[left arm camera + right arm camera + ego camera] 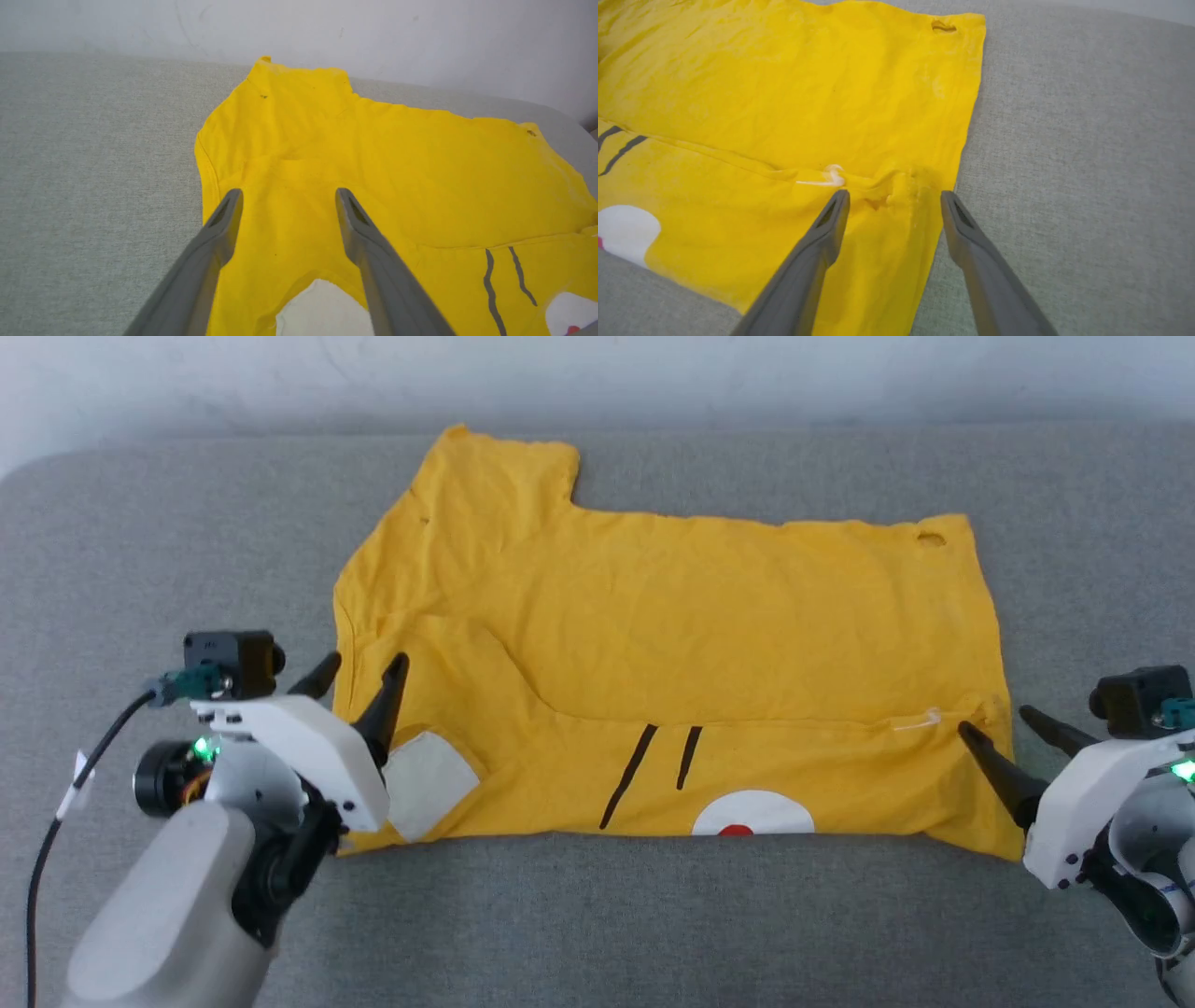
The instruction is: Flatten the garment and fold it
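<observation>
On the wide grey fabric surface (597,915) the bright yellow cotton T-shirt (653,644) lies flat with its near strip folded over, and the left gripper (366,670) and the right gripper (994,721) stand open and empty at the fold's two ends, probably so both ends can be handled evenly.

The garment (653,644) is showing soft, matt, lightly creased cloth; the grey padded surface (597,915) under it is looking coarsely woven, matt and even.

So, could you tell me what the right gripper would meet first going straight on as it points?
Probably the garment: the open right gripper points down over its puckered side edge. Depth is unclear; the outer finger may meet the grey surface instead.
</observation>
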